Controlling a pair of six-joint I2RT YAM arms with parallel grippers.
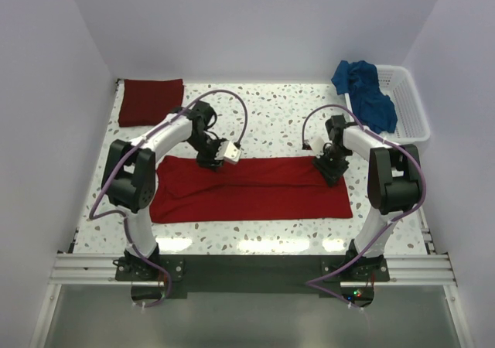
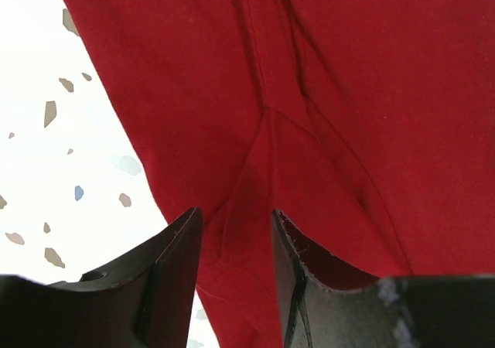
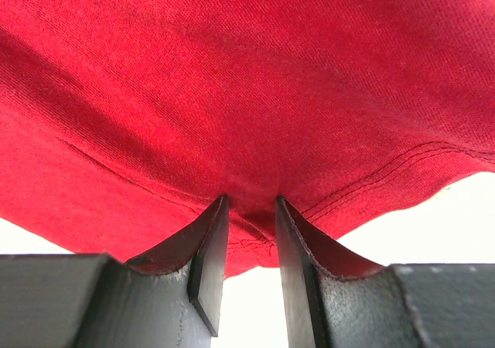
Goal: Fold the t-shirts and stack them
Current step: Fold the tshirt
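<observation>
The bright red t-shirt (image 1: 251, 188) lies as a long flat band across the middle of the table. My left gripper (image 1: 214, 161) is at its far edge near the left end, closing over a raised ridge of the red cloth (image 2: 236, 232). My right gripper (image 1: 328, 167) is at the far edge near the right end, shut on the hem of the red cloth (image 3: 251, 216). The maroon t-shirt (image 1: 151, 100) lies folded at the back left. The blue t-shirt (image 1: 365, 93) is crumpled over the rim of the basket.
A white lattice basket (image 1: 411, 104) stands at the back right corner. White walls close the table in on the left, back and right. The speckled tabletop (image 1: 263, 116) shows between the shirts.
</observation>
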